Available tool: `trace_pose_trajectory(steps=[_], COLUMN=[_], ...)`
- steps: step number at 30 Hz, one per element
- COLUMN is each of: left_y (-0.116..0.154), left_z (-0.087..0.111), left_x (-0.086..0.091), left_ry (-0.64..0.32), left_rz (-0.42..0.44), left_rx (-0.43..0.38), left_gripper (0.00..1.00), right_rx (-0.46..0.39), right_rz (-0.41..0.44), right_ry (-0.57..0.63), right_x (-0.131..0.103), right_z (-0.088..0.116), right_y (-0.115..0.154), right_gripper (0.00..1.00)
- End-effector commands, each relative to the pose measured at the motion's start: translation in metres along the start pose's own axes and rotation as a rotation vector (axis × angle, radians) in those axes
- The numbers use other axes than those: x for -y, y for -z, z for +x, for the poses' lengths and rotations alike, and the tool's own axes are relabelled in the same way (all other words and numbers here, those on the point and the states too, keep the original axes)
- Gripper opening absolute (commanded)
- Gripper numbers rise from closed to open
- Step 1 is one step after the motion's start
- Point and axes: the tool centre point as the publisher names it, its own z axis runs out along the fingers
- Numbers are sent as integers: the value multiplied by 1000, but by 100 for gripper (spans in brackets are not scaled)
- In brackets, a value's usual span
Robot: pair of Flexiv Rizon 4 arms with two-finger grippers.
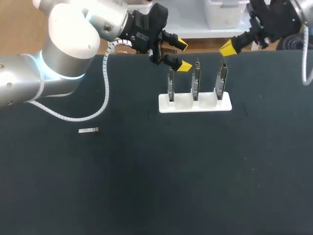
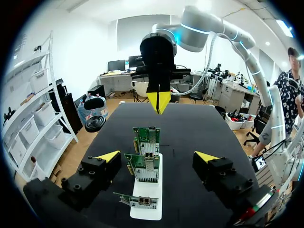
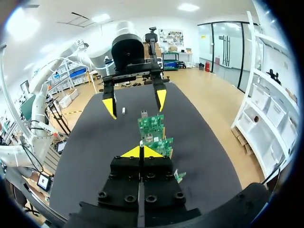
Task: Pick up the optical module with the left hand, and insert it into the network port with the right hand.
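The module point(image 1: 88, 130) is lying flat on the table point(image 1: 146, 186), to the left of the stand point(image 1: 195, 104) and nearer than it. It is lying well apart from both grippers, and nothing is touching it. In the right wrist view the module point(image 3: 123, 110) is showing as a small piece on the table point(image 3: 95, 142), beyond the cards point(image 3: 153, 128).

The white stand is sitting toward the far side of the table. It is holding three cards point(image 1: 195, 81) upright in a row running left to right.

The left gripper point(image 1: 183, 55) is hovering at the far left end of the stand, just above the left card. Its fingers are standing wide apart and are gripping nothing. In the left wrist view the left gripper point(image 2: 156, 156) is looking along the row, and the cards point(image 2: 142, 166) are showing below and between its two yellow tips. The stand point(image 2: 149, 209) is lying under them.

The right gripper point(image 1: 227, 49) is hovering above the right card, at the far right end of the stand. Its yellow tips are pressing together, and no item is showing between them. The right wrist view is showing the right gripper point(image 3: 141, 152) with the same closed tips, above the near end of the card row
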Motion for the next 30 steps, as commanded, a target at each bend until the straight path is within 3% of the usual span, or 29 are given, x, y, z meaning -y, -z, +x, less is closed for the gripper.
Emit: trace_pose_trajectory(steps=[1,9,30], left_y=[0,0,0], left_z=[-1,-1,-1], left_x=[-2,-2,-2], left_ry=[2,2,2], left_rz=[3,3,3], left_rx=[-6,-6,-6], left_gripper=[100,100,100], right_rx=[9,-11,-31], right_rz=[0,2,-51], right_ry=[4,-9,8], right_x=[-8,-4,16], right_z=[9,25,38], right_y=[8,20,25], right_gripper=[0,0,0])
